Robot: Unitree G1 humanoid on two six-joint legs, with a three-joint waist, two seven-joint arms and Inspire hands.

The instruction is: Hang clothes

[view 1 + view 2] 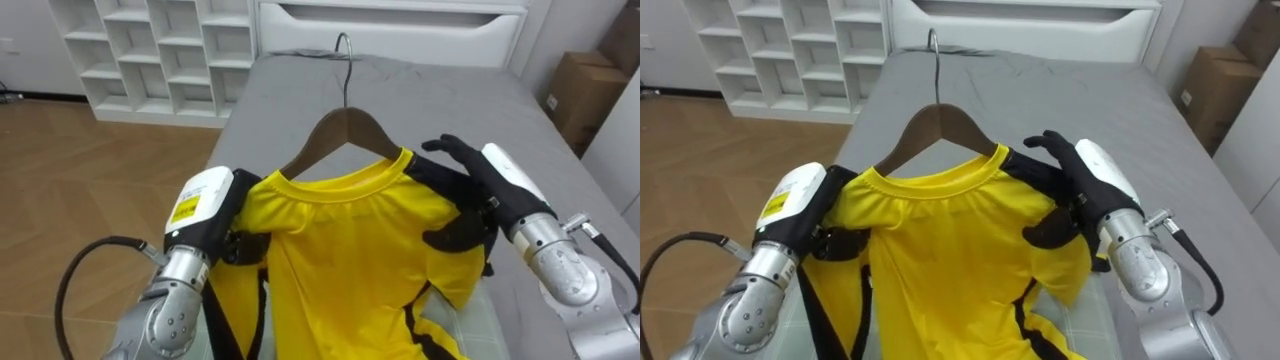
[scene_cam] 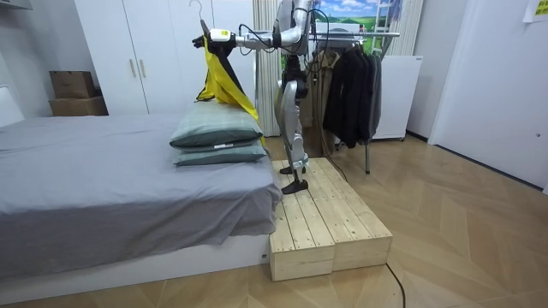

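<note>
I have the shirt [image 1: 350, 240] on its hanger [image 1: 318, 135], held up over the bed [image 1: 430, 100]. My left hand [image 1: 215, 215] clamps one shoulder; my right hand [image 1: 490, 195] is open at the other. Next I'd turn to the rack [image 2: 381, 34] behind me and catch the hook on its rail.

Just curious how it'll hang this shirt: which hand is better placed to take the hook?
Probably the right hand: it is higher, nearer the hook of the hanger, than the left hand.
</note>
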